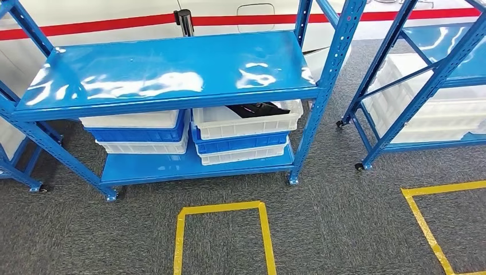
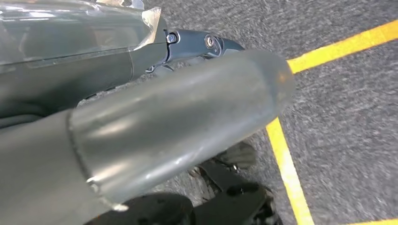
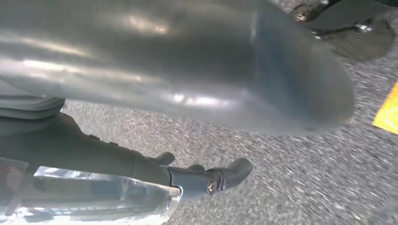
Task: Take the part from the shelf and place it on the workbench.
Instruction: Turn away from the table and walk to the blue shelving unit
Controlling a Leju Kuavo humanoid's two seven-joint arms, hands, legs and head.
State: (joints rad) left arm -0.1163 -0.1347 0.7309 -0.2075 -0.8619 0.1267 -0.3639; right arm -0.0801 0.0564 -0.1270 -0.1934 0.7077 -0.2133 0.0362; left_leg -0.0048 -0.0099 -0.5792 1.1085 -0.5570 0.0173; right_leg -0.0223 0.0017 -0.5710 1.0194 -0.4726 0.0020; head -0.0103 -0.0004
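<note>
1. Part point(image 1: 258, 109): a dark, irregular, matte object lying in the top white crate point(image 1: 246, 121) of the right-hand stack, on the lower level of the blue shelf point(image 1: 172, 71). It sits low inside the crate walls, so I judge it has to be lifted up and out under the shelf board above it.

2. Crates are stacked in two piles side by side on the lower board, white and blue alternating. They look like moulded plastic with ribbed rims, made to nest, which probably explains the neat stacking.

3. Shelf board on top is glossy blue painted metal that mirrors the ceiling lights. The uprights are perforated angle posts on small castors, and a second rack point(image 1: 424, 86) of the same kind stands well apart to the right, holding white crates.

4. Floor is coarse grey carpet marked with yellow tape point(image 1: 222, 232) rectangles. The nearest one lies in front of the shelf, likely a standing mark for the robot.

5. Left hand point(image 2: 187, 47) hangs toward the carpet: grey smooth thumb, darker fingers with a bright screw, holding nothing. Whether the fingers are spread or curled I cannot tell.

6. Right hand point(image 3: 206, 180) hangs the same way over the carpet, with nothing in it; how far its fingers are apart I cannot tell either.

7. Workbench lies outside these views.
</note>
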